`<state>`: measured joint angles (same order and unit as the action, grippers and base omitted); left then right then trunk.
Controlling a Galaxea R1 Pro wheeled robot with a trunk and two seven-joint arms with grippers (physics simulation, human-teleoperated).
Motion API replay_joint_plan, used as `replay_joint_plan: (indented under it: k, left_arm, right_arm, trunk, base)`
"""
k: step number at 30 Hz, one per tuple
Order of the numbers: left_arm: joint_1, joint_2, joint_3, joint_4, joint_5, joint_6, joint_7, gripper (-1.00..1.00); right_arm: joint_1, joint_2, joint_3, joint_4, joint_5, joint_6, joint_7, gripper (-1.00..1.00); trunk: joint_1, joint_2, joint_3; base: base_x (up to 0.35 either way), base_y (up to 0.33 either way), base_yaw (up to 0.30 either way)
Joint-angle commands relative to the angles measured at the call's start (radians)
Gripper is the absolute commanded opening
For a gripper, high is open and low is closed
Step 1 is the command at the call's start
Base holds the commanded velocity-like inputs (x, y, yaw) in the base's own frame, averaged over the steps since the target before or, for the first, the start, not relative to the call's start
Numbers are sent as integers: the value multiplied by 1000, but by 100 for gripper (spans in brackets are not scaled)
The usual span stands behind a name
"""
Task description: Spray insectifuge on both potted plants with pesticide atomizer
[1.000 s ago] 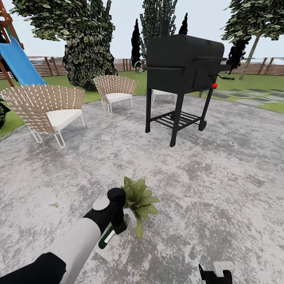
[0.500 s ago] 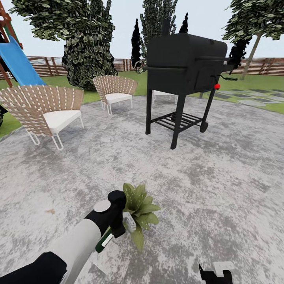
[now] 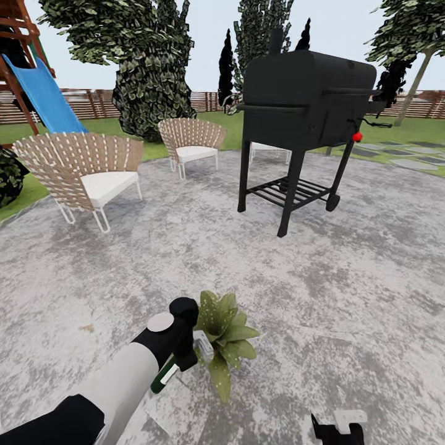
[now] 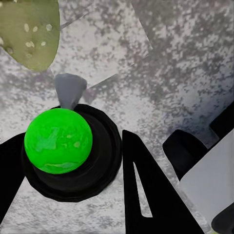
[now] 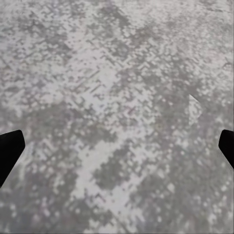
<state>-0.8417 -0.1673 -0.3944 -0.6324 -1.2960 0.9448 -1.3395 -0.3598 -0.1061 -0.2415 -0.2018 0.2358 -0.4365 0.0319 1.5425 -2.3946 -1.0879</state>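
Observation:
My left gripper (image 3: pixel 183 351) is shut on the pesticide atomizer (image 3: pixel 163 379), a slim dark-green bottle with a white label, held low over the grey patio (image 3: pixel 346 290). In the left wrist view its black sprayer top with a bright green cap (image 4: pixel 58 141) and grey nozzle (image 4: pixel 68 90) sits between the black fingers (image 4: pixel 146 195). A potted plant (image 3: pixel 226 337) with broad pointed leaves stands right beside the gripper; one speckled leaf (image 4: pixel 29 29) lies just past the nozzle. My right gripper (image 3: pixel 337 429) hangs open at the lower edge above bare paving, its fingertips (image 5: pixel 9 151) wide apart.
A black barbecue grill (image 3: pixel 306 117) stands ahead to the right. Two woven chairs with white cushions (image 3: pixel 83 170) (image 3: pixel 191 143) sit at the left and middle. A blue slide (image 3: pixel 43 96), trees, lawn and a wooden fence (image 3: pixel 93 105) lie beyond the patio.
The whole picture has shifted rightward, so the camera has turned a little to the left. The left gripper stays shut on the atomizer beside the plant; the right gripper is unchanged.

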Motion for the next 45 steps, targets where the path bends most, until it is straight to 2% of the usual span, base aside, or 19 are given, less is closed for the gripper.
replay_joint_plan:
  k: [1, 9, 21, 28, 31, 34, 36, 39, 45]
  left_arm:
    - [0, 0, -1, -1, -9, 9, -10, -100]
    - [0, 0, -1, 6, -8, 9, -10, -100]
    - [3, 4, -3, 13, -9, 8, 0, -100]
    - [74, 35, 3, 16, -9, 7, 11, -100]
    - [85, 39, 8, 18, -4, 8, 71, -100]
    - [92, 39, 12, 24, 2, 9, 85, -100]
    - [93, 37, 45, 14, 3, 23, 89, -100]
    - [132, 61, 48, 28, 4, 22, 93, -100]
    - [136, 52, 50, 1, 4, 23, 95, -100]
  right_arm:
    - [-1, 0, -9, 1, 8, -4, 3, 100]
    - [-1, 0, -9, 1, 8, -4, 3, 100]
    - [-1, 3, -7, 1, 10, -4, 5, 100]
    - [-1, 3, -7, 1, 10, -4, 5, 100]
    - [-1, 2, -7, 1, 10, -4, 5, 100]
    - [-1, 1, -7, 1, 10, -4, 4, 100]
    - [-1, 10, -7, -1, 10, -4, 5, 100]
    - [-1, 10, -7, 0, 10, -4, 5, 100]
    - [-1, 9, -7, 1, 10, -4, 5, 100]
  trunk:
    - [0, 0, -1]
    - [0, 0, -1]
    - [0, 0, -1]
    - [0, 0, -1]
    - [0, 0, -1]
    - [0, 0, -1]
    - [0, 0, -1]
    - [0, 0, -1]
    - [0, 0, -1]
  base:
    - [59, -32, 1]
    - [25, -122, 0]
    - [-225, -94, 0]
    - [-12, 0, 0]
    - [0, 0, 0]
    - [0, 0, 0]
    - [0, 0, 0]
    - [0, 0, 0]
    - [0, 0, 0]
